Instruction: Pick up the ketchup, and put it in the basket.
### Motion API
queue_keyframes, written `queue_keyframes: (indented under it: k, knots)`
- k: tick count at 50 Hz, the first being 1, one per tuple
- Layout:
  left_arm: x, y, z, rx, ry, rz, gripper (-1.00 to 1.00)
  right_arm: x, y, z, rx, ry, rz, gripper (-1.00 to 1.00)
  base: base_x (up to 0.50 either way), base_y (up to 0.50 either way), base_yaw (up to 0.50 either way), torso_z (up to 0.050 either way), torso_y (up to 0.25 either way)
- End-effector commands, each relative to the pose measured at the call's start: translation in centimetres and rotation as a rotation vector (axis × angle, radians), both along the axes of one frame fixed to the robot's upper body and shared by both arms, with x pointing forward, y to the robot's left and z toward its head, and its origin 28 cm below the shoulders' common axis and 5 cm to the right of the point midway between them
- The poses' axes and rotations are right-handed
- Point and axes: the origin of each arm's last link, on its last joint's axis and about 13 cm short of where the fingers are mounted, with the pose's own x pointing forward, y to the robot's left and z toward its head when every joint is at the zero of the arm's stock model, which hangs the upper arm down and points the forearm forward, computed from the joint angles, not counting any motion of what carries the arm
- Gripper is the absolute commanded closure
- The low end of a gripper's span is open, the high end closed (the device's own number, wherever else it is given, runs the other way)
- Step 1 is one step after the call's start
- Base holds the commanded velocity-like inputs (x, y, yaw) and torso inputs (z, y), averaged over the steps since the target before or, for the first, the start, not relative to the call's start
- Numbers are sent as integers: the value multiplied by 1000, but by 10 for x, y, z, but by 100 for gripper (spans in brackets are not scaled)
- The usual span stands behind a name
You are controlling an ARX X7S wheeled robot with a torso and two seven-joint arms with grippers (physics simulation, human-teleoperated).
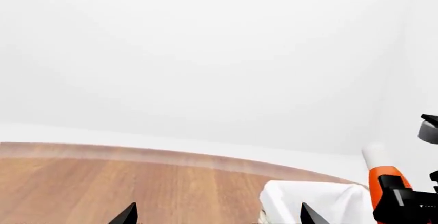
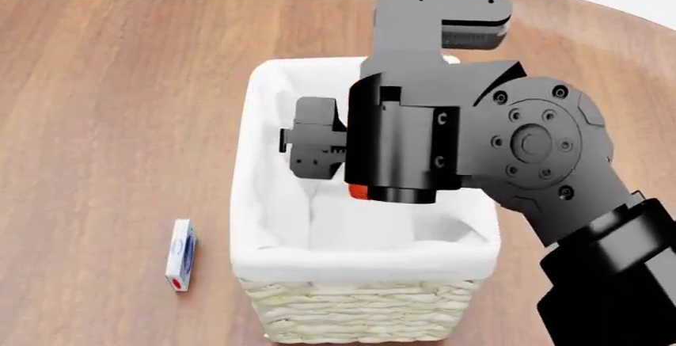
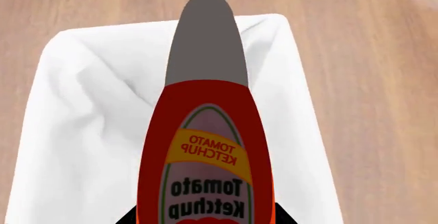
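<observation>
Brown wood-grain counter (image 2: 106, 108) carries everything here. Far out to the left of the right claw lies a small flat white box (image 2: 182, 256), on the counter and well apart from the basket (image 2: 359, 314). The left claw (image 1: 219, 215) shows only as two dark fingertips spread apart in its own wrist view, with nothing between them, so it stands wide and empty, with the counter edge and the basket's white liner beyond it.

Next comes the basket, cream wicker with a white cloth liner folded over its rim. The right claw (image 2: 317, 150) hangs above its open interior, and the arm hides most of what it carries. From the head view only a sliver of orange-red shows under the wrist.

The right wrist view settles it: the ketchup (image 3: 205, 152) runs out from the claw, cap end pointing away over the white liner, label readable. The claw is closed on the bottle's lower body, and the bottle is held above the basket, not yet resting in it.

The risk, as I judge it, is the release. The bottle looks tilted rather than upright, so if let go from this height it could strike the liner wall, bounce or tip over the rim. Lowering too far could push the claw into the basket and shove it.
</observation>
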Motion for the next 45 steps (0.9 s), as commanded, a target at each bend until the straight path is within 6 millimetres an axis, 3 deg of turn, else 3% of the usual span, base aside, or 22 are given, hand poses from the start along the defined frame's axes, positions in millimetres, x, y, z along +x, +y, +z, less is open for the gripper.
queue_keyframes:
  k: [1, 45]
  knots:
    - [1, -2, -1, -9, 6, -6, -100, 8, 0, 4, -40, 54, -38, 100, 0, 0, 0, 0, 0]
    - [3, 2, -4, -20, 20, -1, -100, 35, 18, -11, -46, 129, -27, 100, 0, 0, 0, 0, 0]
